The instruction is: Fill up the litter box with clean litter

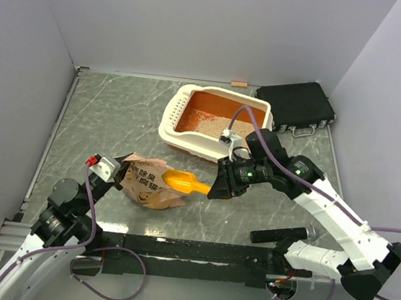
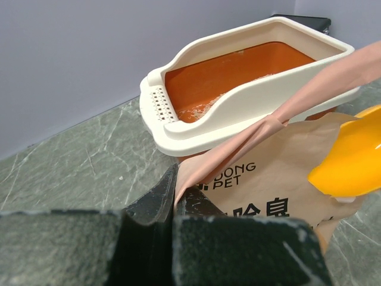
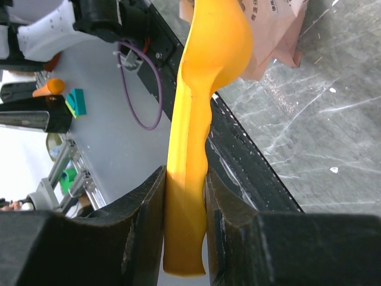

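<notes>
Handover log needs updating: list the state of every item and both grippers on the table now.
Litter box: upright, thin layer of litter inside.
Clean litter: covers only part of the box floor.
Paper bag: crumpled, held up by its top edge.
Scoop: handle gripped, bowl at the bag.
Black case: closed.
Left gripper: jaws shut on the bag's edge.
Right gripper: jaws shut on the scoop handle.
</notes>
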`<state>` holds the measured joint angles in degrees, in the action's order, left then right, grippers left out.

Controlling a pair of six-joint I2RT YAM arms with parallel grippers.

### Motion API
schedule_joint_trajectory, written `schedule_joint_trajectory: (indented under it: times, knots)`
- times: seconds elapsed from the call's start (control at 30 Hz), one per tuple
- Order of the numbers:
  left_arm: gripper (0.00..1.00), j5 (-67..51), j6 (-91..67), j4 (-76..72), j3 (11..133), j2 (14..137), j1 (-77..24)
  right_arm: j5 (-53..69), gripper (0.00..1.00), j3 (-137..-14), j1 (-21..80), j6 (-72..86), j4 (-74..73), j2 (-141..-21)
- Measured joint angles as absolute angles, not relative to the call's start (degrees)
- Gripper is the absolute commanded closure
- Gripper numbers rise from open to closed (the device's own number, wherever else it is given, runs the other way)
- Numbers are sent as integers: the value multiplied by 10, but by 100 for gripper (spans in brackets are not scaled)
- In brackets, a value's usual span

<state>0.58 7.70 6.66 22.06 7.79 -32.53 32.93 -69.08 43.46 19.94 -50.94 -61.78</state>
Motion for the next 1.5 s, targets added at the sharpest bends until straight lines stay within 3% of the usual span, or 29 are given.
schedule_joint_trajectory:
  times: [0.53,0.97,1.5]
  knots:
    - [99,-50,77,71,221,79,-324,369,100,-609,458,241,-385,-716]
    - [99,-57,77,72,221,81,-324,294,98,-505,460,429,-228,-652]
    - [99,-63,77,74,221,81,-324,175,83,-436,464,559,-157,-586]
